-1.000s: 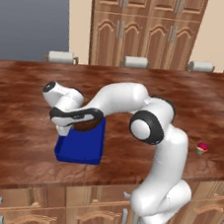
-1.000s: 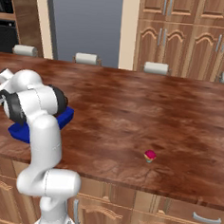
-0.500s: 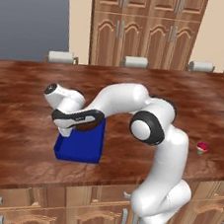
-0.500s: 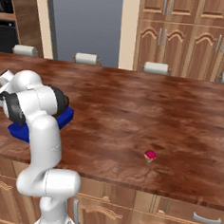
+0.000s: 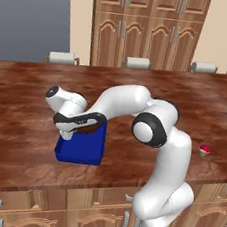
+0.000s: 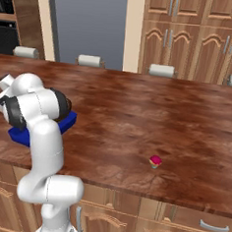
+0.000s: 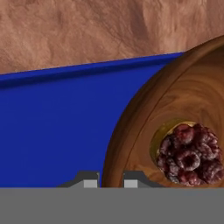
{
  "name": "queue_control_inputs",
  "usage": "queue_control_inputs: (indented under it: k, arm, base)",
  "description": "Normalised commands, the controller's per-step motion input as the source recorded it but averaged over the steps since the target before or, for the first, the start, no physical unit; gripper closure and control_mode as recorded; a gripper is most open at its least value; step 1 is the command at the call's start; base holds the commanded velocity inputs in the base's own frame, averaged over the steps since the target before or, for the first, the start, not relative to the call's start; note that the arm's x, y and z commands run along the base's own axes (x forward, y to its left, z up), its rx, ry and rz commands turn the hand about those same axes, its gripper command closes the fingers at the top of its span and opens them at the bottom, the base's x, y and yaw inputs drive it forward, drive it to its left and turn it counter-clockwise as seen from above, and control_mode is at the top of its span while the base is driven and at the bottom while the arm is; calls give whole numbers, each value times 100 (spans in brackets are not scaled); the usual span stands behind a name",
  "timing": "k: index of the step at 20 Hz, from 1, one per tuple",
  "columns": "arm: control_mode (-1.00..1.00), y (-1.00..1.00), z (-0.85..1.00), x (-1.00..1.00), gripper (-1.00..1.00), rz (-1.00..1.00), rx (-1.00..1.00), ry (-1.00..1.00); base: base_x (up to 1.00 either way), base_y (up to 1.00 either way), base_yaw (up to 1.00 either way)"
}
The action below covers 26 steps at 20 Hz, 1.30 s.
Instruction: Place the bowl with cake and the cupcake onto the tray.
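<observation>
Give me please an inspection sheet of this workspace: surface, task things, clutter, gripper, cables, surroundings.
Surface: brown wood-grain counter.
Bowl with cake: held over the blue tray; whether it touches the tray cannot be told.
Cupcake: alone on the counter near the front edge, far from the tray.
Clutter: nothing seen.
Gripper: fingertips on either side of the bowl's rim, apparently gripping.
Cables: nothing seen.
Surroundings: wooden cabinets behind; stool backs along the far edge.
</observation>
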Motion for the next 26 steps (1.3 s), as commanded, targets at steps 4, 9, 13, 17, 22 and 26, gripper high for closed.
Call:
queue_control_inputs:
  k: [4, 9, 13, 17, 22, 26]
  arm:
    - [-100, 0, 0, 0, -100, 0, 0, 0]
    - [-100, 0, 0, 0, -100, 0, 0, 0]
    - [-100, 0, 0, -1, -100, 0, 0, 0]
    - [-100, 0, 9, -4, -100, 0, 0, 0]
    - [-100, 0, 37, -8, -100, -4, 0, 0]
    - [-100, -6, 44, -16, -100, -12, 0, 0]
  base:
    - [0, 0, 0]
    - [0, 0, 0]
    - [0, 0, 0]
    - [0, 0, 0]
    - [0, 0, 0]
    - [0, 0, 0]
